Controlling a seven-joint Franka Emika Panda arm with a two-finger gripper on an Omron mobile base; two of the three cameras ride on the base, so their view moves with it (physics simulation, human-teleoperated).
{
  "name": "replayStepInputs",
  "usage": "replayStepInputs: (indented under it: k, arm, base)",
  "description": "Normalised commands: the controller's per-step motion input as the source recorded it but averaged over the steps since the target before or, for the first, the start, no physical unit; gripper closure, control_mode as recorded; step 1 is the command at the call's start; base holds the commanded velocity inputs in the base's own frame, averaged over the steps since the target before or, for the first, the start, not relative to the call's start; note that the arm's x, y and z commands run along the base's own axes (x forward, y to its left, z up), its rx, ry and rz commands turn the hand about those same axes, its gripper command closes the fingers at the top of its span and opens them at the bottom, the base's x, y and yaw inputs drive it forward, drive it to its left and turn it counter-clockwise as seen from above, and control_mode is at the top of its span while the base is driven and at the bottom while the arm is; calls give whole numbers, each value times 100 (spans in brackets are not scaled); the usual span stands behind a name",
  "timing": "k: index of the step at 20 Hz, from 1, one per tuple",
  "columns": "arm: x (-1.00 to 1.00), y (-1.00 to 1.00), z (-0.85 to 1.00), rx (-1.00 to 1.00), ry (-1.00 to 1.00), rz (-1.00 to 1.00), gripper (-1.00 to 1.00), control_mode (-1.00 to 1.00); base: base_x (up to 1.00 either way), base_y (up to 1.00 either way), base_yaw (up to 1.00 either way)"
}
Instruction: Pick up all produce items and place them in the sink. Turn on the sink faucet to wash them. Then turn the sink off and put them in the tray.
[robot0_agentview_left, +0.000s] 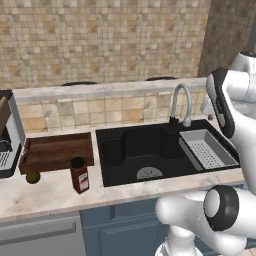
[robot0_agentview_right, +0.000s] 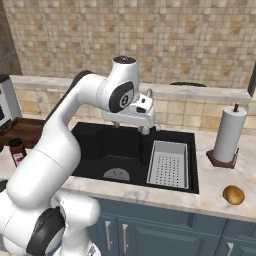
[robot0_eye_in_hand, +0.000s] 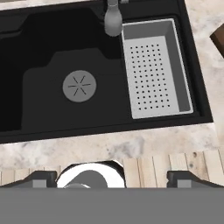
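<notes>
Jaws (robot0_eye_in_hand: 113, 179): spread wide apart with nothing between them, seen in the hand view looking down over the sink.
Sink (robot0_agentview_left: 120, 150): black basin set in the tabletop (robot0_agentview_left: 45, 192), its round grey drain (robot0_eye_in_hand: 79, 85) bare.
Rack (robot0_agentview_right: 169, 164): grey perforated metal, sitting in the right part of the basin.
Faucet (robot0_agentview_left: 181, 102): curved grey spout at the back edge of the sink, its tip just above the rack's far-left corner.
Tray (robot0_agentview_left: 57, 150): dark wooden, left of the sink on the tabletop.
Olive-brown fruit (robot0_agentview_left: 33, 176): on the tabletop, just in front of the tray's left corner; possibly touching it, hard to tell.
Jar (robot0_agentview_left: 79, 175): upright, between tray and sink front.
Orange-yellow fruit (robot0_agentview_right: 233, 195): on the tabletop right of the sink, in front of the paper towel roll (robot0_agentview_right: 228, 134).
</notes>
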Motion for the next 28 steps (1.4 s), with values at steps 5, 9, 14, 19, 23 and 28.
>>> replayStepInputs:
  k: [5, 9, 14, 19, 23, 28]
  arm:
    - [0, -59, -16, 0, 6, -6, -100, -100]
    - [0, -62, -23, 0, 7, -6, -100, -100]
    - [0, -64, -26, 0, 7, -4, -100, -100]
    - [0, -66, -25, 0, 4, -2, -100, -100]
    - [0, -64, -24, 0, 2, -2, -100, -100]
    - [0, -60, -25, 0, 2, 0, -100, -100]
  base:
    - [0, 0, 0]
    - [0, 0, 0]
    - [0, 0, 0]
    - [0, 0, 0]
    - [0, 0, 0]
    - [0, 0, 0]
